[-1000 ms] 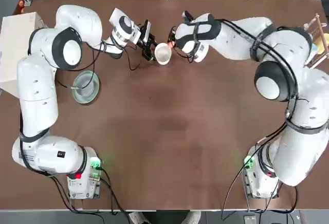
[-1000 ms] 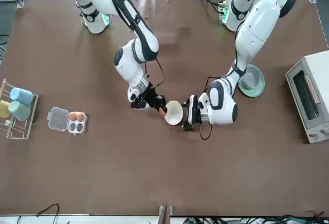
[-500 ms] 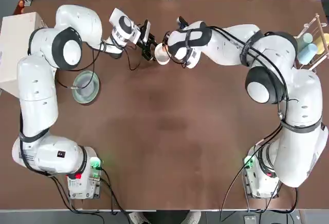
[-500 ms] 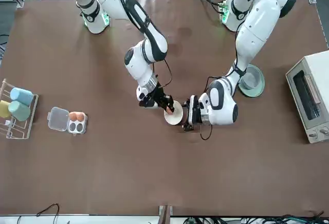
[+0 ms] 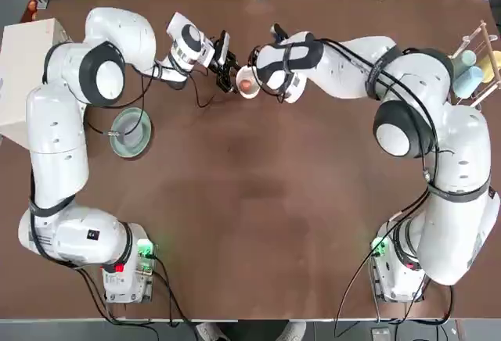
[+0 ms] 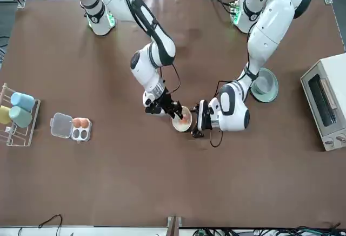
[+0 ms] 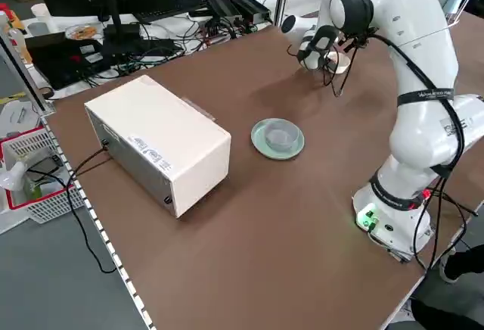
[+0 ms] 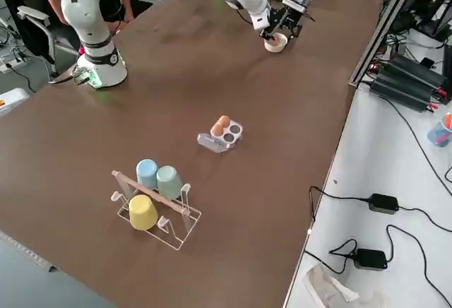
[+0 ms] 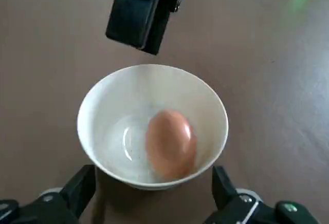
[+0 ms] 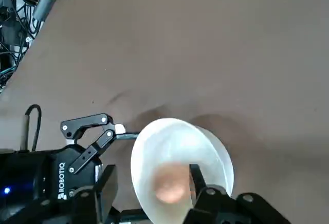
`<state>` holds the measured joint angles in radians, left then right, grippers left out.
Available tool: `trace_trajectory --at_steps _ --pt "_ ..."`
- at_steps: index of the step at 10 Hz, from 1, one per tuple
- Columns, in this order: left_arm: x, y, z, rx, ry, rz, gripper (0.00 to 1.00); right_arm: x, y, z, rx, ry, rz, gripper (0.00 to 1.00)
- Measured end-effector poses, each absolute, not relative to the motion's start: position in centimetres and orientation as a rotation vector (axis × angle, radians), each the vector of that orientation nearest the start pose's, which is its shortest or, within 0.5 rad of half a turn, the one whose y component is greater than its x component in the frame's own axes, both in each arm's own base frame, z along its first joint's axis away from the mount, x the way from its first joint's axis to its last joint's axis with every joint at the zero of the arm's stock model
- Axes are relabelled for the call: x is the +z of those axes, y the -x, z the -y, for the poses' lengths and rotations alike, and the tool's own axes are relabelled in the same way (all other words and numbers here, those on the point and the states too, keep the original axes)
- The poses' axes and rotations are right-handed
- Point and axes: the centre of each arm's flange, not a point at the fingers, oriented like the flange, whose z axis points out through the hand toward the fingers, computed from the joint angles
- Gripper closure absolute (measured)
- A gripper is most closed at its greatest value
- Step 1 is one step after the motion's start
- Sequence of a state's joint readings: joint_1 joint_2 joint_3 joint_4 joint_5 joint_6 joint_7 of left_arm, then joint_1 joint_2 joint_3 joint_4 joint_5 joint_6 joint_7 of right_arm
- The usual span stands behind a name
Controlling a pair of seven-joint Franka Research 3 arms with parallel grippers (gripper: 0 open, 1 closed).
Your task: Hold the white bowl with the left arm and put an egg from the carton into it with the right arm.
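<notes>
Orange-brown, the egg [image 9: 170, 144] is seen lying inside the white bowl [image 9: 152, 127], directly under the right gripper [image 6: 174, 111], whose jaws are parted and empty. The bowl is clamped at its near rim by the left gripper [image 9: 152, 193]. Judged next: a straight lift clear. More eggs are left in the carton [image 6: 71, 127].
</notes>
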<state>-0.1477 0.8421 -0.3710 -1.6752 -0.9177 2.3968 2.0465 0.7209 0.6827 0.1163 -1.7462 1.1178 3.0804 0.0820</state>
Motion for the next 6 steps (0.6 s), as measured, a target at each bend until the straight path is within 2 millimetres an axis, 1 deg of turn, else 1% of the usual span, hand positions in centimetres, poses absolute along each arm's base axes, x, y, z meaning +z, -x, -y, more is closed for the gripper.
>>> trace_trajectory --at_steps 1,2,3,4,5,6 --pt "13.6 -59.0 31.7 0.626 -1.56 1.787 0.0 22.1 -52.6 -42.9 -0.336 2.433 -0.5 0.36" --pt "13.6 -59.0 31.7 0.626 -1.561 1.786 0.0 22.3 -54.3 -40.6 -0.312 2.434 -0.503 0.33" --pt "13.6 -59.0 31.6 0.626 -1.563 1.786 0.0 23.1 -56.1 -37.6 -0.291 2.436 -0.482 0.22" --pt "13.6 -59.1 31.4 0.628 -1.566 1.784 0.0 24.2 -57.6 -34.1 -0.275 2.439 -0.441 0.05" --pt "13.6 -59.3 31.1 0.631 -1.571 1.783 0.0 25.4 -58.8 -30.5 -0.271 2.449 -0.382 0.0" --pt "13.6 -59.5 30.8 0.635 -1.576 1.782 0.0 26.5 -59.5 -26.8 -0.274 2.478 -0.313 0.0"
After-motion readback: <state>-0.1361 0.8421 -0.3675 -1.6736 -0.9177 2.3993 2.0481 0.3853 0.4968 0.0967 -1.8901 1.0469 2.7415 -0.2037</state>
